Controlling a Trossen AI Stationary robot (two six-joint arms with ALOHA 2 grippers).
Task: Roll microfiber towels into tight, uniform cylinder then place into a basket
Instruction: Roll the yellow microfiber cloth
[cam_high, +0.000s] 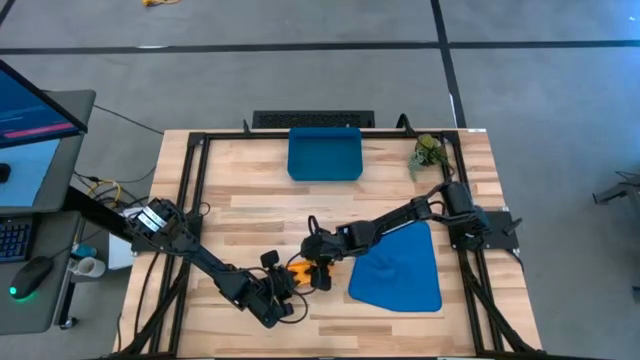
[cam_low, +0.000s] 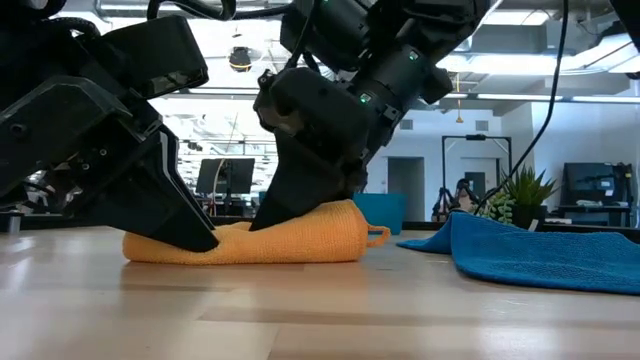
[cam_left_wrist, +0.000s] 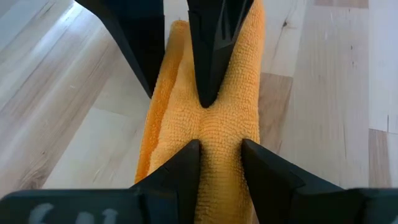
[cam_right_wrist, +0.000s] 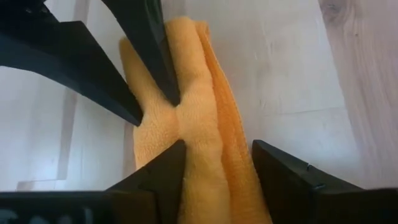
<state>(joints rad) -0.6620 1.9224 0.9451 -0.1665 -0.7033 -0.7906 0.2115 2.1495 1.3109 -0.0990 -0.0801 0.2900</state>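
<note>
The orange-yellow towel (cam_low: 290, 245) lies as a loose roll on the table, near the middle front (cam_high: 303, 268). My left gripper (cam_high: 288, 288) is at one end of it, the end that shows at the low view's left, and is part open around it (cam_left_wrist: 221, 152). My right gripper (cam_high: 318, 266) comes from the other side, nearer the roll's middle, and is closing on it (cam_right_wrist: 217, 149). The bright blue towel (cam_high: 400, 268) lies spread flat at the right. The dark-blue basket (cam_high: 325, 153) stands at the far middle. My left gripper has the roll's upper ridge (cam_left_wrist: 221, 134) between its two fingers, near the roll's end. The fingers (cam_low: 190, 232) slant down onto it, one on each side of the ridge. The roll lies on the table. My right gripper has the roll's top folds (cam_right_wrist: 211, 134) between its two fingers, which slant down from above (cam_low: 290, 205). One finger (cam_right_wrist: 165, 168) presses into the cloth, which spreads out beyond it. The roll rests on the table.
A small green plant (cam_high: 430, 152) stands at the far right, beside the basket. The blue towel's raised edge (cam_low: 470, 235) lies close to the roll's free end. Bare wood shows along the table's front edge (cam_high: 330, 330).
</note>
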